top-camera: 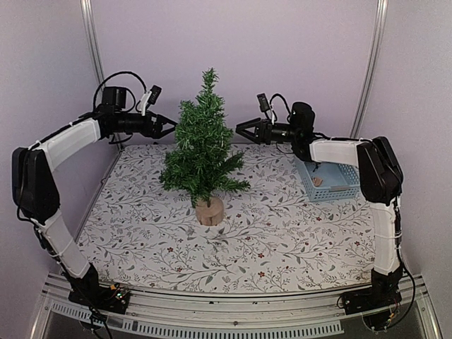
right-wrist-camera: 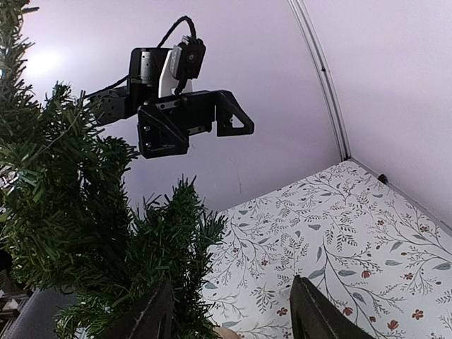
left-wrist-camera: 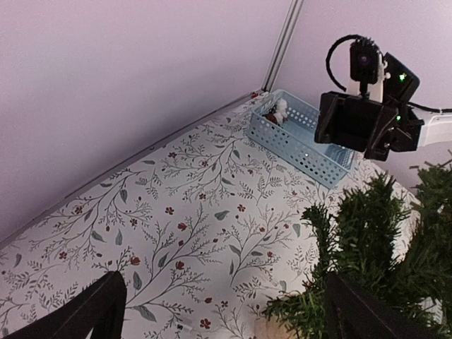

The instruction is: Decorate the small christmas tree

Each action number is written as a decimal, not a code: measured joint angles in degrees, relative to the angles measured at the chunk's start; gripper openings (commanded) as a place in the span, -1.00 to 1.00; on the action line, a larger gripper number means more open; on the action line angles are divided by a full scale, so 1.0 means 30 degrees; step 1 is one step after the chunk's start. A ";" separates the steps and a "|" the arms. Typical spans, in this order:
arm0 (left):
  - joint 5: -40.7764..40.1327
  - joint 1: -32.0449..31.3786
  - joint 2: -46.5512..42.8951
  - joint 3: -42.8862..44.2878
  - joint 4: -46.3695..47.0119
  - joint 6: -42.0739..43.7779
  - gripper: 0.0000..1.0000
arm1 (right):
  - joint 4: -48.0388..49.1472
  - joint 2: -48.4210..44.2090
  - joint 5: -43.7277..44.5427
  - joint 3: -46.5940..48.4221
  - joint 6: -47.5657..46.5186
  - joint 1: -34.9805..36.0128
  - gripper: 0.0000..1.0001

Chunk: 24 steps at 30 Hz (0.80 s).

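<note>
From the top camera, the small christmas tree point(top-camera: 201, 145) stands upright on its pale wooden stump point(top-camera: 210, 210), about in the middle of the bench point(top-camera: 282, 240). The bench is covered with a cloth in a leaf and flower pattern. The left hand point(top-camera: 171, 126) hangs in the air just beside the tree's upper branches, on the tree's left side. Its jaws stand wide apart and hold nothing. The right hand point(top-camera: 240, 129) hangs at a similar height on the tree's right side, with its tips close to the foliage. Its jaws also stand apart, in a V shape. I cannot tell whether either hand touches the needles. To the right of the tree, toward the back of the bench, lies a light blue basket point(top-camera: 339, 185) with a small brownish piece inside.

From the left wrist camera, this hand's own fingers point(left-wrist-camera: 99, 311) show at the bottom edge, far from each other. The tree's green branches fill the lower right, over one finger. Beyond the tree the right hand faces this camera. Behind it the basket holds small white and red pieces, too small to name.

From the right wrist camera, this hand's own fingers point(right-wrist-camera: 311, 314) stand apart, and the tree's twigs cover the one nearer to the tree. The left hand hangs above and beyond the tree, its jaws wide.
</note>
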 measured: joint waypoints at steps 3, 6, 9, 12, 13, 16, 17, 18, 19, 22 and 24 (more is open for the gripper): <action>-0.0007 0.0277 -0.0379 -0.0583 -0.0408 -0.0022 0.98 | -0.0007 -0.0284 0.0007 -0.0306 -0.0066 -0.0073 0.20; -0.0459 0.0510 -0.1625 -0.2135 0.0197 -0.0495 0.94 | -0.0029 -0.0539 0.0015 -0.0729 -0.0211 -0.0182 0.21; -0.1042 0.0896 -0.3497 -0.4495 0.1639 -0.1829 0.82 | -0.0073 -0.0780 0.0007 -0.1224 -0.0270 -0.0321 0.27; -0.2033 0.1494 -0.4772 -0.6492 0.3002 -0.3024 0.70 | -0.0131 -0.1166 -0.0015 -0.1770 -0.0284 -0.0481 0.32; -0.2404 0.1603 -0.4962 -0.7096 0.3351 -0.3351 0.66 | -0.0138 -0.1348 -0.0015 -0.2004 -0.0291 -0.0546 0.32; -0.3293 0.1727 -0.4874 -0.8830 0.4058 -0.4371 0.63 | -0.0168 -0.1916 -0.0044 -0.2601 -0.0291 -0.0721 0.33; -0.3490 0.1683 -0.4721 -0.9428 0.4211 -0.4728 0.64 | -0.0175 -0.2069 -0.0051 -0.2739 -0.0284 -0.0787 0.34; -0.3708 0.1639 -0.4546 -0.9916 0.4335 -0.5034 0.65 | -0.0175 -0.2215 -0.0051 -0.2885 -0.0291 -0.0823 0.34; -0.3942 0.1559 -0.4320 -1.0404 0.4510 -0.5370 0.66 | -0.0168 -0.2353 -0.0044 -0.3045 -0.0299 -0.0874 0.34; -0.4517 0.1166 -0.3534 -1.1344 0.4976 -0.6193 0.67 | -0.0182 -0.2674 -0.0051 -0.3519 -0.0335 -0.0969 0.35; -0.4867 0.0780 -0.2747 -1.1468 0.5282 -0.6783 0.68 | -0.0211 -0.2776 -0.0051 -0.3730 -0.0357 -0.1005 0.35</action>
